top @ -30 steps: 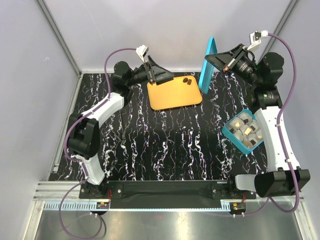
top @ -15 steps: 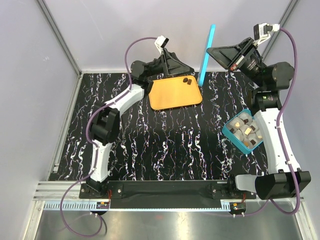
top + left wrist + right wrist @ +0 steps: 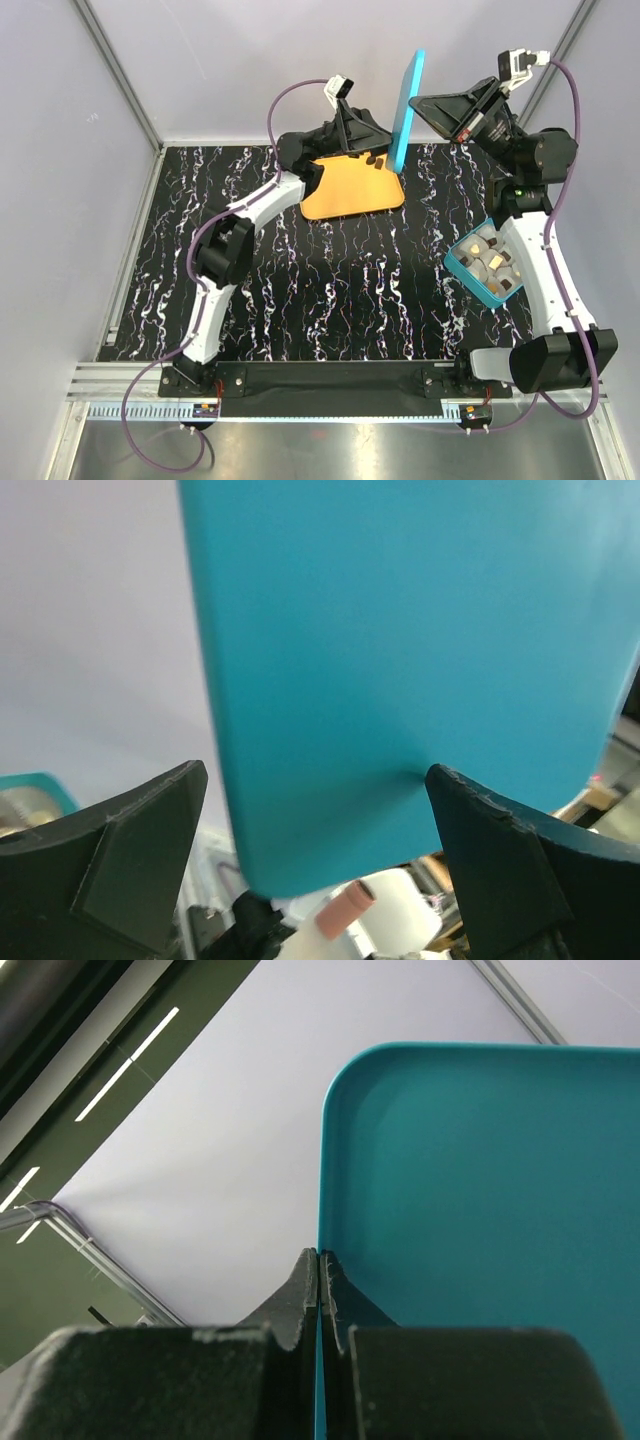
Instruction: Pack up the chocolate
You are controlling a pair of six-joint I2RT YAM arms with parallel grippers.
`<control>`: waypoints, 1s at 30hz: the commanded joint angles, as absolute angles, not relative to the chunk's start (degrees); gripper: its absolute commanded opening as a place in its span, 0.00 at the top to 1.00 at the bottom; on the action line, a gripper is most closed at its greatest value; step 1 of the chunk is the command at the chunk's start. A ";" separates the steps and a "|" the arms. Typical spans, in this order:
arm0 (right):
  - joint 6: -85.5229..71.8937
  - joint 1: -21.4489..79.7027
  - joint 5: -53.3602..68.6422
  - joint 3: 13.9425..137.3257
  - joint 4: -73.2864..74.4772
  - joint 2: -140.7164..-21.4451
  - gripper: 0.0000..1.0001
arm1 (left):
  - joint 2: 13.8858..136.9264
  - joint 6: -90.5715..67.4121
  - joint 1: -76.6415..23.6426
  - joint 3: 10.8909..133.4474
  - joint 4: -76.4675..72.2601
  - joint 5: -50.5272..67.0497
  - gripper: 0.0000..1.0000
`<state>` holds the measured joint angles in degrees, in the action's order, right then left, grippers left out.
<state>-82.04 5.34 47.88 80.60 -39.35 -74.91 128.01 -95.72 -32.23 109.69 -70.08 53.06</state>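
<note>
The teal lid (image 3: 408, 100) stands upright in the air above the back of the table, and my right gripper (image 3: 420, 101) is shut on its edge. In the right wrist view the right gripper (image 3: 320, 1260) pinches the lid (image 3: 480, 1190) at its rim. My left gripper (image 3: 387, 140) is open and raised close to the lid's left face. In its wrist view the lid (image 3: 400, 660) fills the gap between the spread fingers (image 3: 130, 860) of the left gripper (image 3: 315, 860). Two dark chocolate pieces (image 3: 372, 159) lie on the orange tray (image 3: 345, 195). More chocolate (image 3: 492, 262) fills the teal box (image 3: 460, 268).
The teal box sits at the right of the marbled table beside the right arm's forearm (image 3: 545, 270). The left arm (image 3: 225, 250) stretches diagonally across the left half towards the back. Grey walls close in the back and sides.
The left gripper has swung right and risen from beside the tray to the lid. The right gripper has lifted the lid higher and a little left.
</note>
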 commanded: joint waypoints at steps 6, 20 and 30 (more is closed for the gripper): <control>-79.30 5.45 48.69 75.77 -42.91 -73.39 1.00 | 128.94 -106.34 -31.64 110.40 -86.47 47.73 0.04; -49.14 0.35 40.09 72.69 3.07 -66.80 0.69 | 121.91 -102.05 -26.02 97.39 -80.87 52.82 0.58; -44.03 0.35 34.28 71.28 16.60 -67.85 0.75 | 122.17 -97.47 -26.02 92.55 -77.17 54.67 0.68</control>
<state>-46.59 0.36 36.80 71.83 12.43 -67.59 124.77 -100.20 -25.78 93.08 -73.82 53.47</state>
